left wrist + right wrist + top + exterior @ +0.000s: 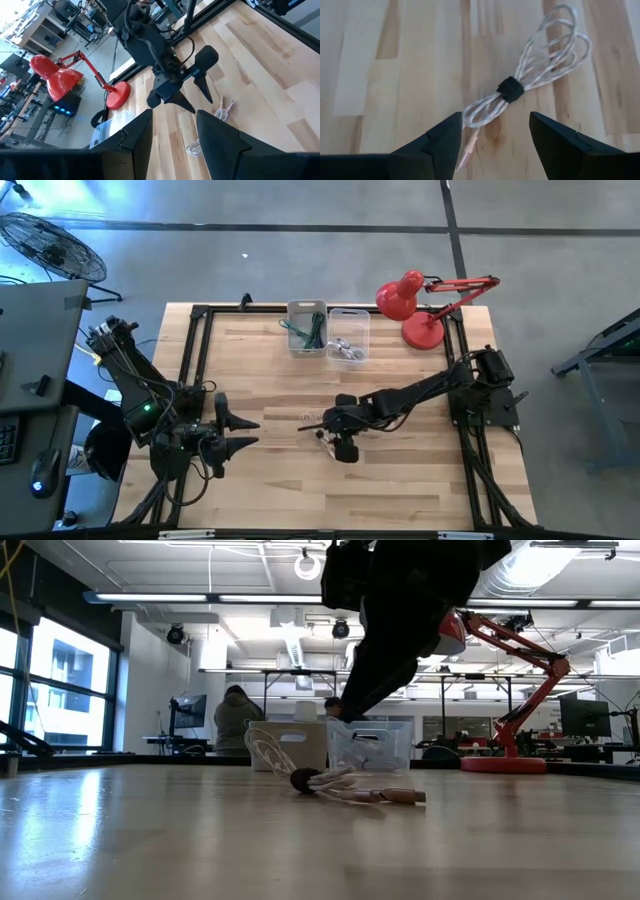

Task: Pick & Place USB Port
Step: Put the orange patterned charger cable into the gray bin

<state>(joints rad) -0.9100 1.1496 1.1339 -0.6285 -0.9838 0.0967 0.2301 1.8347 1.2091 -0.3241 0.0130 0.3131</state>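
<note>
Part-open right gripper [492, 142] hangs over the tied cable [520, 87] near the table's [400, 480] middle, and could slip off the thin loops when closing; left gripper [240, 433], half open, waits.

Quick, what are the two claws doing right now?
Left claw: open, holding nothing.
Right claw: open, empty, just above the bundled white cable.

One bundled white cable [530, 75], one grey bin, one clear bin [306, 328], one red lamp [412, 302], two robot arms [420, 392]
</note>
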